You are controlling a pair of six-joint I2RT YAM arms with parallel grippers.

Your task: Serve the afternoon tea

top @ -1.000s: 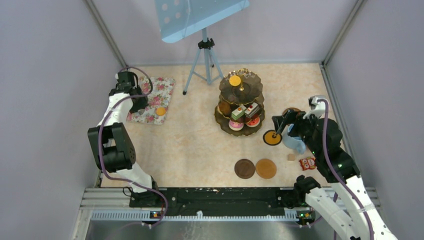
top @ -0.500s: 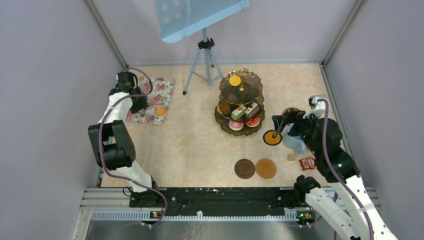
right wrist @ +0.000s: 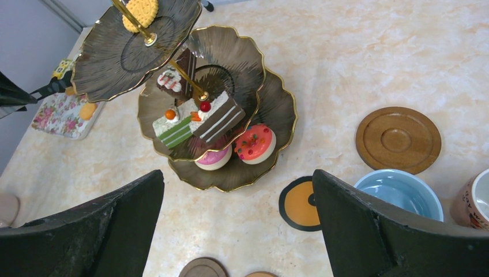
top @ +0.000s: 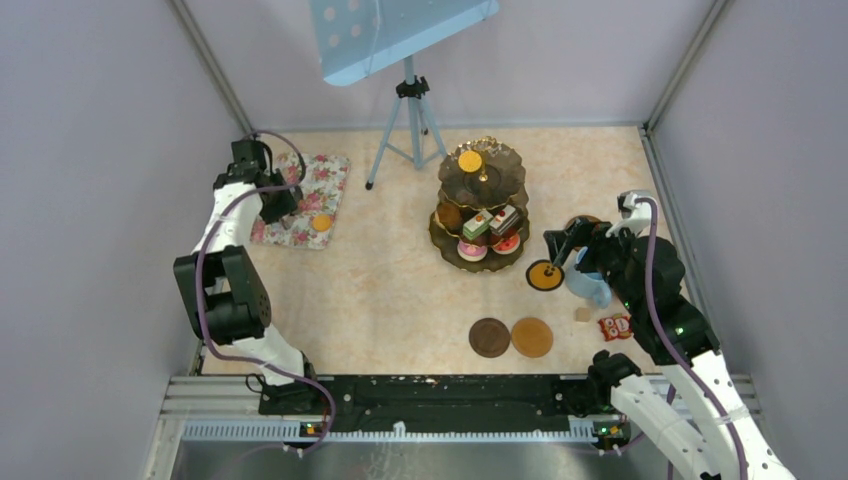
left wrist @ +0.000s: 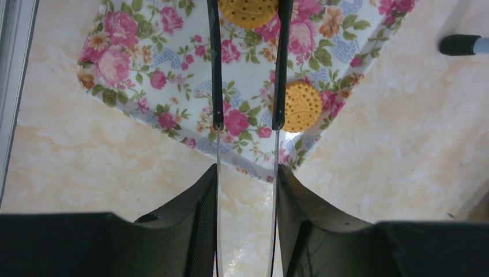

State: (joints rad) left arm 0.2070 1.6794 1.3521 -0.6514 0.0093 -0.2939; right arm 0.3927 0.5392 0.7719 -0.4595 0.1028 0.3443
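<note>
Left gripper point(left wrist: 247, 190) squeezed tighter on black tongs point(left wrist: 217, 86) over floral mat point(left wrist: 144, 75), far left. Tong arms bracketed golden biscuit point(left wrist: 249, 10); second biscuit point(left wrist: 302, 105) just beside. Pickup apparently under way. Right gripper point(right wrist: 236, 196) hung wide open, empty, near tiered stand point(right wrist: 115, 63) mid-table.

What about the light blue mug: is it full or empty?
Empty. The right wrist view looks into the light blue mug and shows only its bare, pale inside, no tea.
</note>
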